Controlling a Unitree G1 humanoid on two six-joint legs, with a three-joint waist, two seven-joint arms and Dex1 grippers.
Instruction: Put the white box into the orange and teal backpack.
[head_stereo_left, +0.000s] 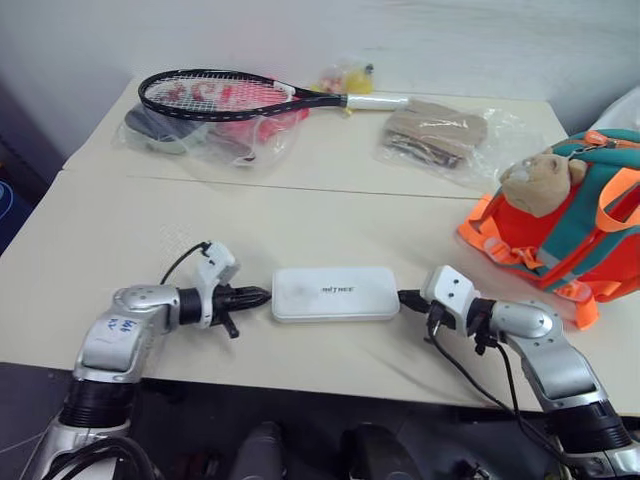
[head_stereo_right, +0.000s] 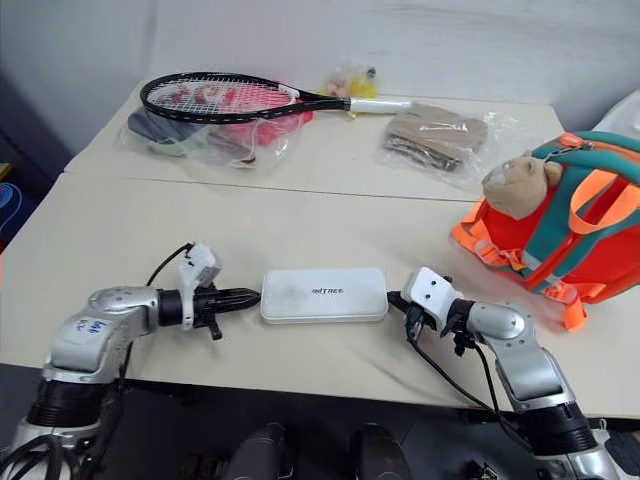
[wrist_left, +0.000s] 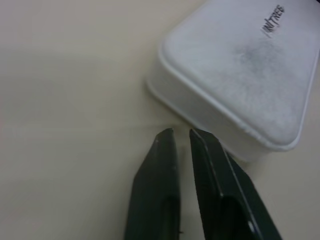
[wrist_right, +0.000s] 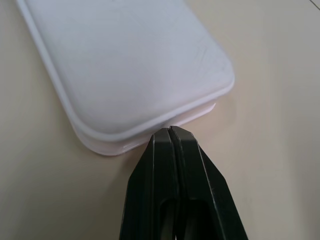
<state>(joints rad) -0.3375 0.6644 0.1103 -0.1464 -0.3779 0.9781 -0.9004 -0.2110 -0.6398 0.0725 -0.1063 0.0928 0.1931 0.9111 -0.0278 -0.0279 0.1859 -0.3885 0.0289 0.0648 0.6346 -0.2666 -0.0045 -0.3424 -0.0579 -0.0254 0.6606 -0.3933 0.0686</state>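
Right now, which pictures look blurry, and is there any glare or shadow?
Left wrist view: the fingers are soft, the white box clearer, its lettering readable. Right wrist view: the box's far end blurs. Left eye view: light is even, with faint shadows under the box and the tennis racket; no strong glare.

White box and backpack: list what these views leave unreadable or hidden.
- White box: the head views leave its lettering too small to read; in the left wrist view an edge cuts it.
- Orange and teal backpack: cut off by the left eye view's edge; its opening is hidden.
- Right claw: whether its tips touch the box is unclear.
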